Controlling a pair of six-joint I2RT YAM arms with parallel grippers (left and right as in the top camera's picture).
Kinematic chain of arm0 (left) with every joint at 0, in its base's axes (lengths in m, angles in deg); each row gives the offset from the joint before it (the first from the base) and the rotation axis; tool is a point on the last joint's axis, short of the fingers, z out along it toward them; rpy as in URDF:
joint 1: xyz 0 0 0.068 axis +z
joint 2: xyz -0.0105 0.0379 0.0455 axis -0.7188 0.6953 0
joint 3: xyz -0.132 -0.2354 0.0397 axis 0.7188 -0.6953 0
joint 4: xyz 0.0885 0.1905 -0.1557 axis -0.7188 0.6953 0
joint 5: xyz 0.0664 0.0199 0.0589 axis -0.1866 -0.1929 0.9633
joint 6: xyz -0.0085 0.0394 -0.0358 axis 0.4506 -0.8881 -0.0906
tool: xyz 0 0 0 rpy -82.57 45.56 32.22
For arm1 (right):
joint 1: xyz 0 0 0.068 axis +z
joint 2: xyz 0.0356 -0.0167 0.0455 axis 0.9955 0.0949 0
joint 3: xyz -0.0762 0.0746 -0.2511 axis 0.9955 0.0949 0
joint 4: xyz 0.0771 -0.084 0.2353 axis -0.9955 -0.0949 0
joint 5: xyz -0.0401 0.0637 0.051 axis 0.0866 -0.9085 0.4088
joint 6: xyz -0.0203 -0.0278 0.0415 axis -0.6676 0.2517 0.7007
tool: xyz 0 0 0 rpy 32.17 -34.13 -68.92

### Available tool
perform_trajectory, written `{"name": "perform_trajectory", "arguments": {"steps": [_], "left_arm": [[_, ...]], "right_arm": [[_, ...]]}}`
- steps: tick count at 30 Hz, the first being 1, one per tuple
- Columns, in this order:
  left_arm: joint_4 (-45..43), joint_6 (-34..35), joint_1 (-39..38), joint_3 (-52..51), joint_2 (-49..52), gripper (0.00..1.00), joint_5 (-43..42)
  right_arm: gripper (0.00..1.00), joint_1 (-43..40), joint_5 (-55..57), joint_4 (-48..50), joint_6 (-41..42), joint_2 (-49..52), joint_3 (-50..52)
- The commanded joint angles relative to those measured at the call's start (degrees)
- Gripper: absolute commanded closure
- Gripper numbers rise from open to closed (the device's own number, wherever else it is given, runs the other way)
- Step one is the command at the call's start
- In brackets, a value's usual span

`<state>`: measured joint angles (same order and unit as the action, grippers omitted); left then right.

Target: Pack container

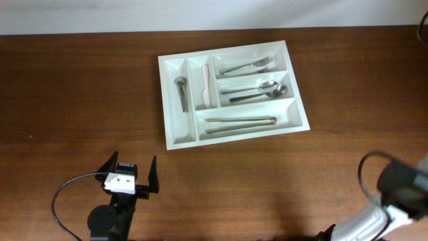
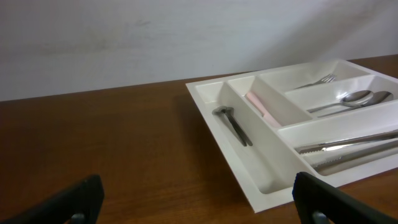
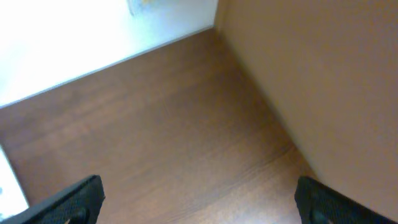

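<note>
White moulded plastic container [image 1: 179, 127], shiny metal cutlery [image 1: 241, 120]

The container [image 1: 179, 128] lies on the table [image 1: 80, 100], ahead of the left gripper [image 1: 134, 161] and off to its right, well apart from it. The narrow compartment nearest that gripper holds a small utensil [image 1: 181, 92], and the next one to the right holds a slim stick [image 1: 206, 87]. Further right are the long compartments: long cutlery pieces [image 1: 241, 122] nearest, spoons [image 1: 257, 90] between, forks [image 1: 249, 66] farthest.
</note>
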<state>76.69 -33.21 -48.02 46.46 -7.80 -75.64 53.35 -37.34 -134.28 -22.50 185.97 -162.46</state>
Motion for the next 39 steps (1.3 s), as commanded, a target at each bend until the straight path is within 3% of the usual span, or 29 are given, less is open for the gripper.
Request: {"name": "perform_trajectory", "arguments": {"steps": [1,6,10,17,24,34,39], "left_arm": [[-0.2,-0.9,0.4,-0.6,-0.5,0.01,0.6],[-0.2,-0.9,0.4,-0.6,-0.5,0.01,0.6],[-0.2,-0.9,0.4,-0.6,-0.5,0.01,0.6],[-0.2,-0.9,0.4,-0.6,-0.5,0.01,0.6],[-0.2,-0.9,0.4,-0.6,-0.5,0.01,0.6],[-0.2,-0.9,0.4,-0.6,-0.5,0.01,0.6],[-0.2,-0.9,0.4,-0.6,-0.5,0.01,0.6]], "right_arm": [[0.01,1.6,-1.6,7.6,0.1,-11.6,13.7],[0.01,1.6,-7.5,19.7,0.1,-29.1,36.0],[0.01,3.8,-8.1,22.3,0.0,-42.3,49.0],[0.01,14.3,-8.1,24.6,0.1,-62.4,64.2],[0.01,23.7,-8.1,41.0,0.1,-81.3,78.5],[0.01,27.9,-14.0,58.8,0.1,-97.7,94.7],[0.01,27.9,-14.6,76.0,0.1,-104.2,108.5]]}}
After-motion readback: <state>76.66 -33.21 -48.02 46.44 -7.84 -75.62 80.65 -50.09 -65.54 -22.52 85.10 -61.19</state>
